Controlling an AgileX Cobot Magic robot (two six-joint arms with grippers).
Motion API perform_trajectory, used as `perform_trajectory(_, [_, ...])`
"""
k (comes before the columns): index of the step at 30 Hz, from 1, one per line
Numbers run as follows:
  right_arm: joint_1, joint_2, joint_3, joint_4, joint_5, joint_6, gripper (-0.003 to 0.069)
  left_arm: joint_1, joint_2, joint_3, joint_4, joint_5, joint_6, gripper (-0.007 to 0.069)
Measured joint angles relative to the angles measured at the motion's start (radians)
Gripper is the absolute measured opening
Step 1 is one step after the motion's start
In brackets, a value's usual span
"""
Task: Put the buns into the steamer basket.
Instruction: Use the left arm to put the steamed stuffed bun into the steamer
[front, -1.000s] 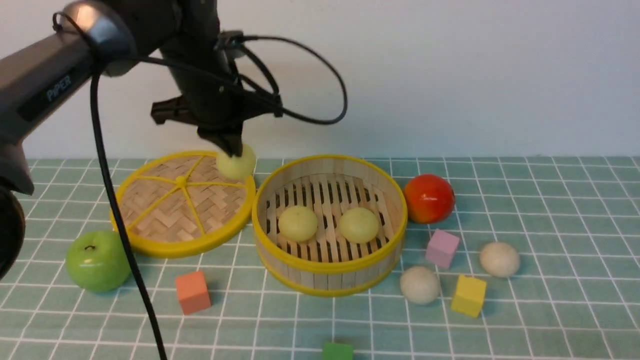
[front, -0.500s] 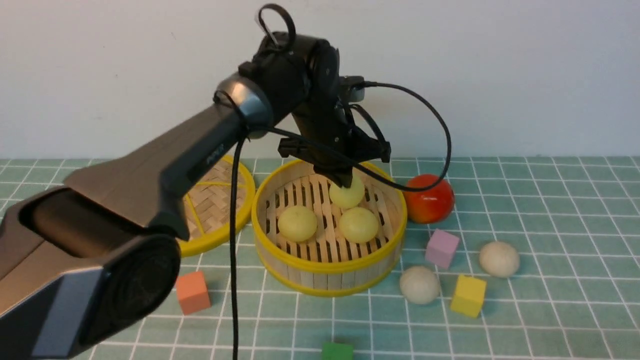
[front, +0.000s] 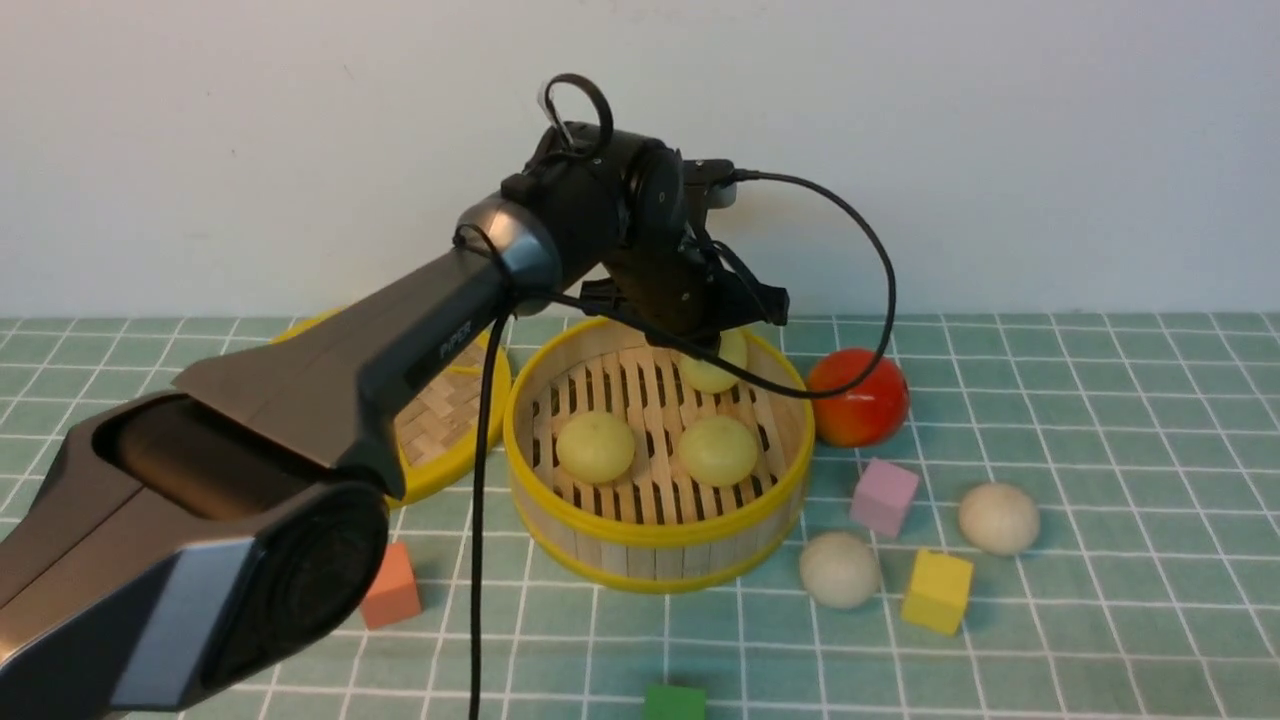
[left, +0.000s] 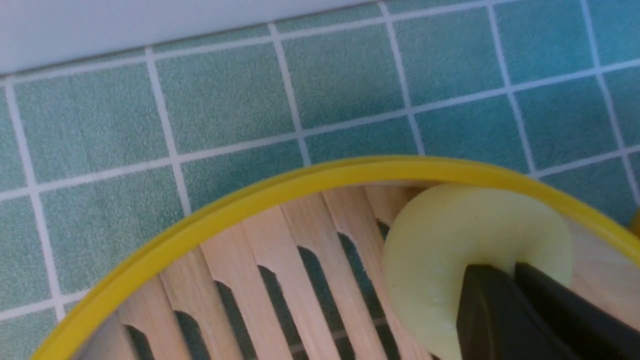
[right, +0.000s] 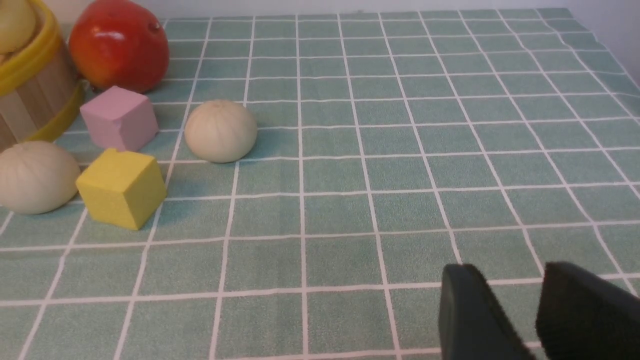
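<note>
Left gripper (left: 505, 272) sits inside the steamer basket (front: 655, 530), jaws pinched narrow on a yellow-green bun (left: 450, 235) at about one o'clock, close to the wall. It is possibly resting on the slats, hard to say. Two more yellow-green buns (front: 595, 447) (front: 717, 450) sit mid-basket. Two off-white buns (front: 840, 569) (front: 998, 518) lie on the counter (front: 1100, 450) at four o'clock. Right gripper (right: 515, 280) hovers spread, empty.

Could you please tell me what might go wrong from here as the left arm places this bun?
The left gripper pinches the held bun with just its fingertips, close to the far rim of the steamer basket. Released there, it may catch the rim or roll out. The wrist cable loops down beside the red fruit and could snag.
</note>
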Motion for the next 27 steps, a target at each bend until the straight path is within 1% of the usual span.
perform_trajectory(11, [0.0, 0.0, 0.0, 0.0, 0.0, 0.0, 0.0239, 0.0, -0.03, 0.0, 0.016, 0.038, 0.007, 0.0017])
perform_trajectory(17, [0.0, 0.0, 0.0, 0.0, 0.0, 0.0, 0.0239, 0.0, -0.099, 0.0, 0.028, 0.104, 0.007, 0.0017])
perform_trajectory(23, [0.0, 0.0, 0.0, 0.0, 0.0, 0.0, 0.0239, 0.0, -0.093, 0.0, 0.026, 0.111, 0.004, 0.0017])
perform_trajectory(27, [0.0, 0.0, 0.0, 0.0, 0.0, 0.0, 0.0239, 0.0, -0.058, 0.0, 0.02, 0.082, 0.004, 0.0018])
